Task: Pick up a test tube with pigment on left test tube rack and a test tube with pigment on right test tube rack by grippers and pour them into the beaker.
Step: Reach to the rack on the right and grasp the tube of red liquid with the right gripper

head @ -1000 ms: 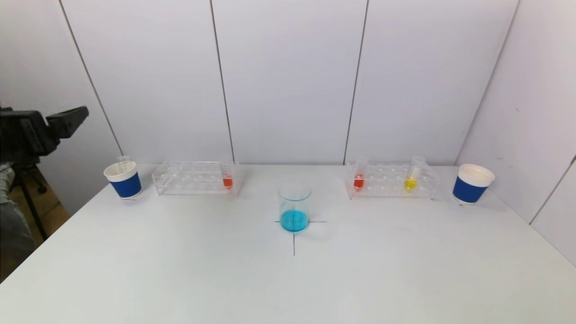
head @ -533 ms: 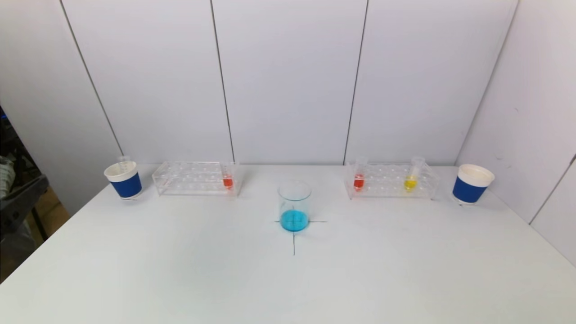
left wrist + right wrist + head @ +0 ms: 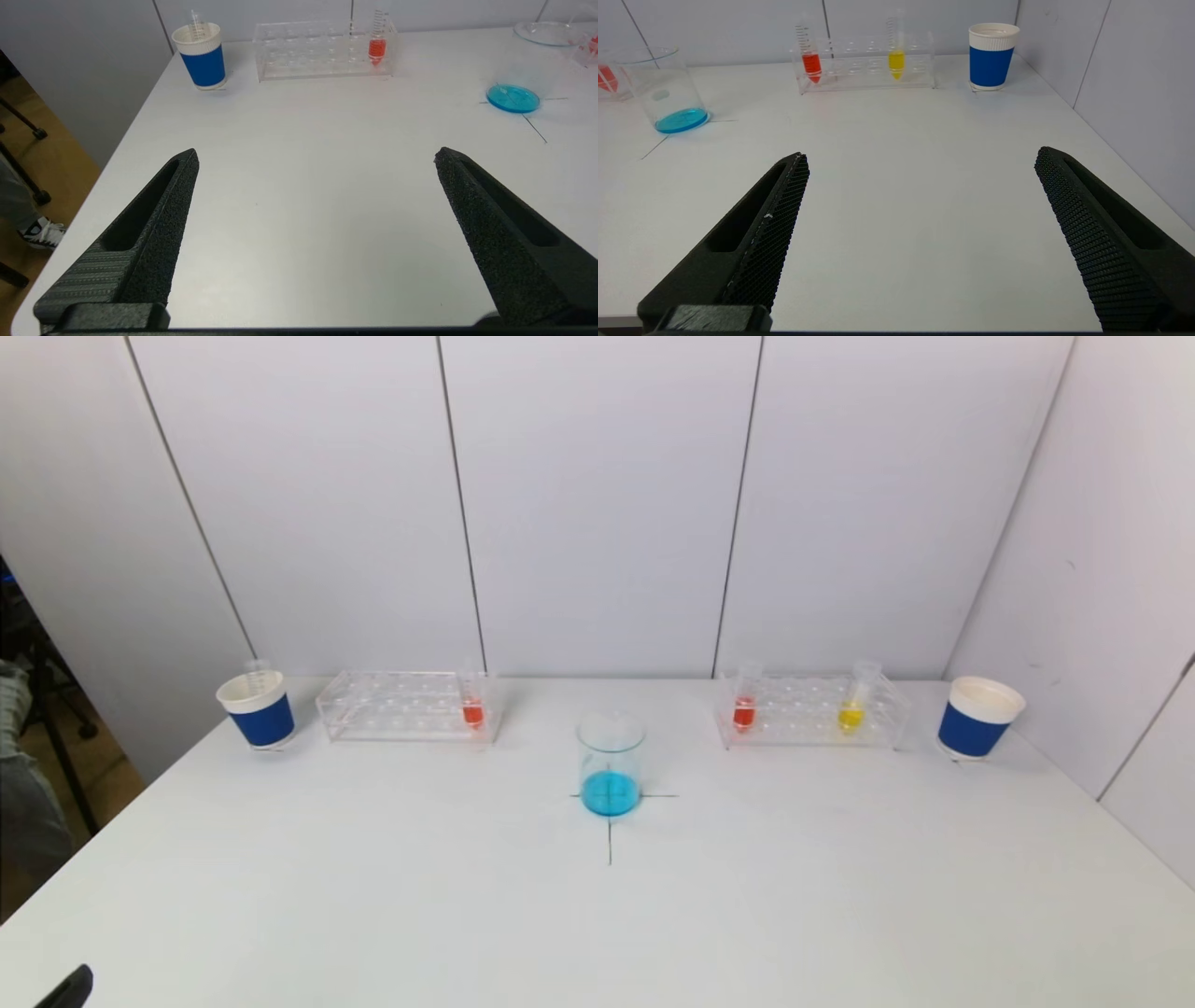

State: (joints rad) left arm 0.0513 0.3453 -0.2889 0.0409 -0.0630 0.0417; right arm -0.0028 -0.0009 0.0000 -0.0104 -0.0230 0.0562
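A clear beaker point(image 3: 611, 765) with blue liquid at its bottom stands on a cross mark mid-table. The left test tube rack point(image 3: 392, 709) holds one red-pigment tube point(image 3: 472, 702) at its inner end. The right test tube rack point(image 3: 810, 714) holds a red tube point(image 3: 744, 702) and a yellow tube point(image 3: 851, 706). My left gripper point(image 3: 316, 158) hangs open over bare table near the front left, far from its rack point(image 3: 322, 51). My right gripper point(image 3: 922, 157) is open over bare table at the front right, well short of its rack point(image 3: 866, 60). Neither holds anything.
A blue-sleeved paper cup point(image 3: 257, 709) with an empty tube in it stands left of the left rack. A second cup point(image 3: 978, 717) stands right of the right rack. White wall panels close the back and right side. The table's left edge point(image 3: 126, 140) drops to the floor.
The left arm has dropped from high at the left edge of the head view down to the bottom-left corner, where only a black tip shows. Tubes, racks and beaker have not moved.
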